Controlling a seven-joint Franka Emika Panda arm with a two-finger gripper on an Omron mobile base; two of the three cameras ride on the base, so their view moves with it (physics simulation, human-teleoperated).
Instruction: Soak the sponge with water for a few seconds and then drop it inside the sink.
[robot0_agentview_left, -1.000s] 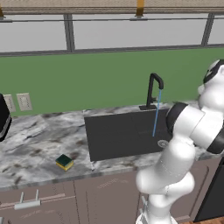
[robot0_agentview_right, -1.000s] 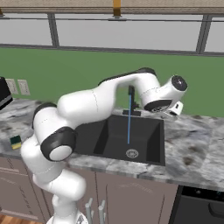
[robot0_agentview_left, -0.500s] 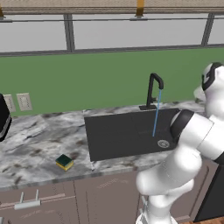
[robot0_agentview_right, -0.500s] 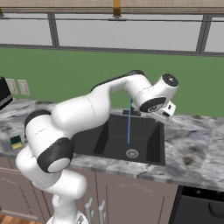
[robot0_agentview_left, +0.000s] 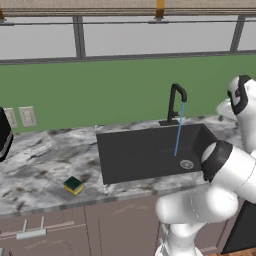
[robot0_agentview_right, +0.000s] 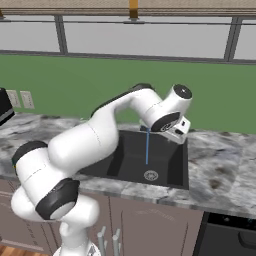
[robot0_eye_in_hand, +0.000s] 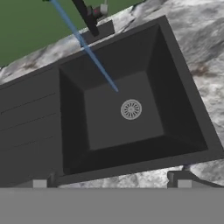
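Observation:
The sponge (robot0_agentview_left: 74, 185), yellow with a dark green top, lies on the marble counter left of the sink (robot0_agentview_left: 120, 160), near the counter's front edge and far from my hand. Water (robot0_agentview_left: 178, 132) runs in a thin blue stream from the black faucet (robot0_agentview_left: 175, 102) into the basin, landing near the round drain (robot0_agentview_left: 186, 164). My gripper (robot0_agentview_right: 176, 135) hangs above the right part of the sink (robot0_agentview_right: 182, 172), beside the water (robot0_agentview_right: 147, 147). In the hand view the gripper (robot0_eye_in_hand: 111, 181) is open and empty, looking down at the drain (robot0_eye_in_hand: 131, 109) and the water (robot0_eye_in_hand: 87, 48).
Marble counter (robot0_agentview_left: 40, 160) stretches left of the sink, with wall outlets (robot0_agentview_left: 27, 116) and a dark appliance (robot0_agentview_left: 4, 135) at the far left. Cabinet fronts with a handle (robot0_agentview_left: 32, 233) run below. Right of the sink there is more counter (robot0_agentview_right: 225, 165) above a dark appliance (robot0_agentview_right: 230, 235).
My hand has swung left and slightly lower, from over the sink's right rim to over the basin beside the stream. The sponge has stayed put and the water keeps running.

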